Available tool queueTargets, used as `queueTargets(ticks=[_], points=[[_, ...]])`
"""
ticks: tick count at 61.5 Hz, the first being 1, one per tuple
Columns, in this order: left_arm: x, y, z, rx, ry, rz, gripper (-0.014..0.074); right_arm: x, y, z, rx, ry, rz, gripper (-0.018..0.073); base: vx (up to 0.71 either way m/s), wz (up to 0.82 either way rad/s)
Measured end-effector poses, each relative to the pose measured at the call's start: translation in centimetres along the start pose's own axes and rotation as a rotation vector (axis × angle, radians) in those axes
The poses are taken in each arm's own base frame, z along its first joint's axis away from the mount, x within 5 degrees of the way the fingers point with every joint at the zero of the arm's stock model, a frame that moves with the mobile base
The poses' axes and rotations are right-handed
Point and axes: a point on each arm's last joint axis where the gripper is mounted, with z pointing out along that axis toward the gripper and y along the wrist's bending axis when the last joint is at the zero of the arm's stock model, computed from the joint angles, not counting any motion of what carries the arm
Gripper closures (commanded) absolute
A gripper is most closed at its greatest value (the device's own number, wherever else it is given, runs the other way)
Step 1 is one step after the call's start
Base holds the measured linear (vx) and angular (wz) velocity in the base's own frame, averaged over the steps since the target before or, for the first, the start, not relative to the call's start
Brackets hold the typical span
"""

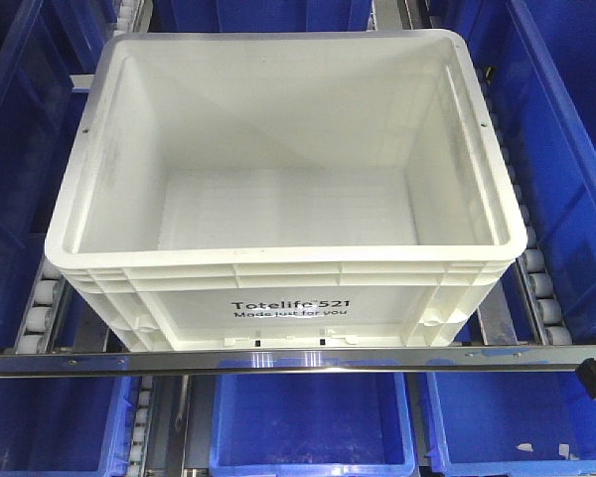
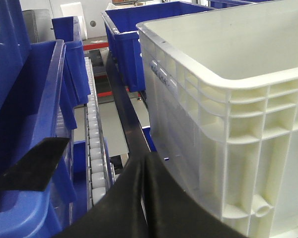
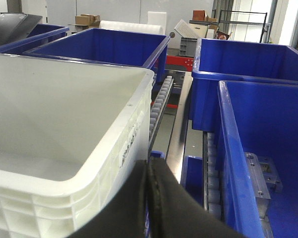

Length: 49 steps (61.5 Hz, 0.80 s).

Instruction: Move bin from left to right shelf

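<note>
Shelf rollers (image 1: 42, 298): bin (image 1: 278, 199) resting on them.

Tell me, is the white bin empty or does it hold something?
Empty. The front view looks straight into the white bin and shows only its bare ribbed floor and clean inner walls.
</note>
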Motion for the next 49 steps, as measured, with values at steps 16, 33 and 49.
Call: queueTargets(ticks=[16,33,49], points=[[0.0,0.0,0.0,0.0,0.0,0.0,0.0605,0.0,0.0,0.0,0.0,0.0,0.0,0.0567,0.0,0.0],[0.0,0.0,0.0,0.0,0.0,0.0,0.0605,2.7,0.2,-0.8,0.0,0.013,0.031,0.0567,0.0,0.0],[0.0,0.0,0.0,0.0,-0.002,0.0,0.0605,4.5,0.4,-3.1,0.001,-0.086,0.107,0.0567,0.0,0.0]])
